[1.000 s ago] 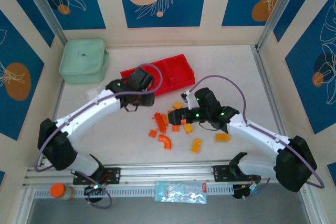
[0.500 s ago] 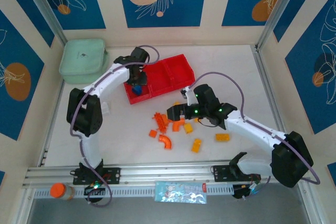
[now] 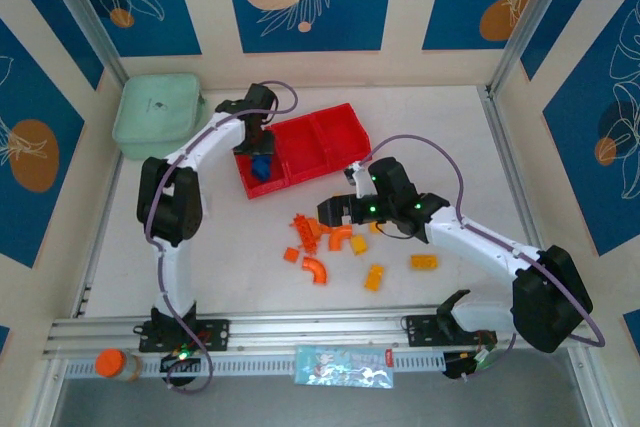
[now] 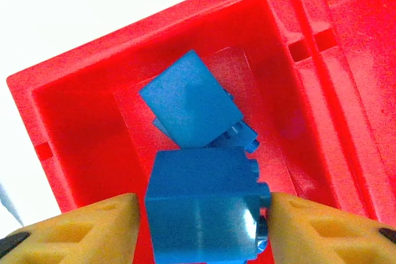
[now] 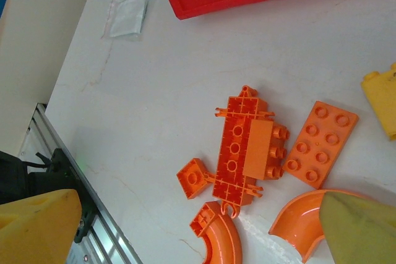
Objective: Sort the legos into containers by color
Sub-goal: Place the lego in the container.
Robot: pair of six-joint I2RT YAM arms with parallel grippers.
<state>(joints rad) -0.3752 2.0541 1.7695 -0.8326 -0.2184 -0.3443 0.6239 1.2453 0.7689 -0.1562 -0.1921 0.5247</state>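
Note:
My left gripper [image 3: 260,150] hangs over the left compartment of the red tray [image 3: 318,137]. In the left wrist view a blue lego [image 4: 207,205] sits between its yellow fingers [image 4: 93,227]. A sliver of red shows between the brick and the left finger, so the jaws are open [image 4: 204,217]. Another blue lego [image 4: 189,100] lies under it on the compartment floor [image 4: 80,128]. My right gripper [image 3: 335,212] is wide open [image 5: 201,227] above the orange legos: a flat frame piece [image 5: 238,149], a studded plate [image 5: 322,143] and an arch [image 5: 216,242].
More orange and yellow-orange legos [image 3: 375,276] are scattered on the table between the arms. A mint green pouch [image 3: 158,114] lies at the back left. Clear plastic scraps [image 5: 130,4] lie left of the tray. An orange-capped bottle [image 3: 118,364] and a packet [image 3: 343,365] sit by the front rail.
My left arm swung back over the tray's left compartment with the blue lego, and its jaws have widened off it. The right gripper shifted slightly toward the back over the orange pile.

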